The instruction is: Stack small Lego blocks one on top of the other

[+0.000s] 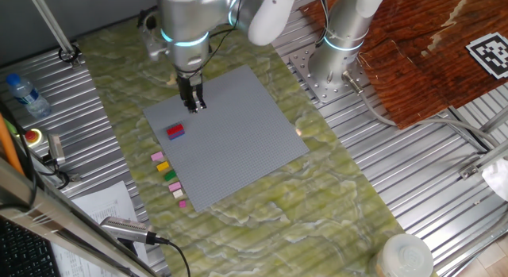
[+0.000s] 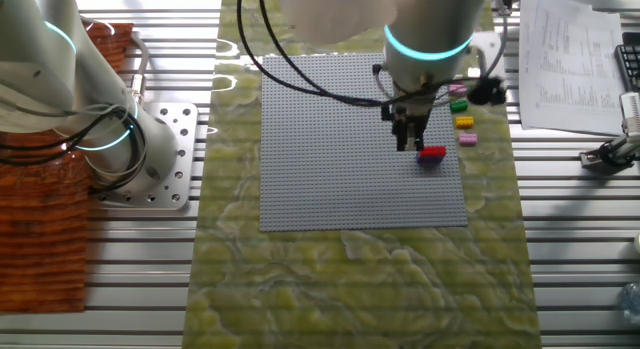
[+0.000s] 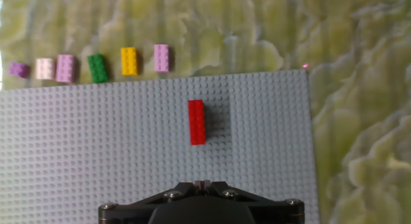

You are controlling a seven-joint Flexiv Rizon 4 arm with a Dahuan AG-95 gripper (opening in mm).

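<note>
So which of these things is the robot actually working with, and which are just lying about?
For the job:
- red block on the grey baseplate
- row of pink, green and yellow blocks beside it
- gripper

Lying about:
- water bottle
- papers
- camera

No legible text or labels.
</note>
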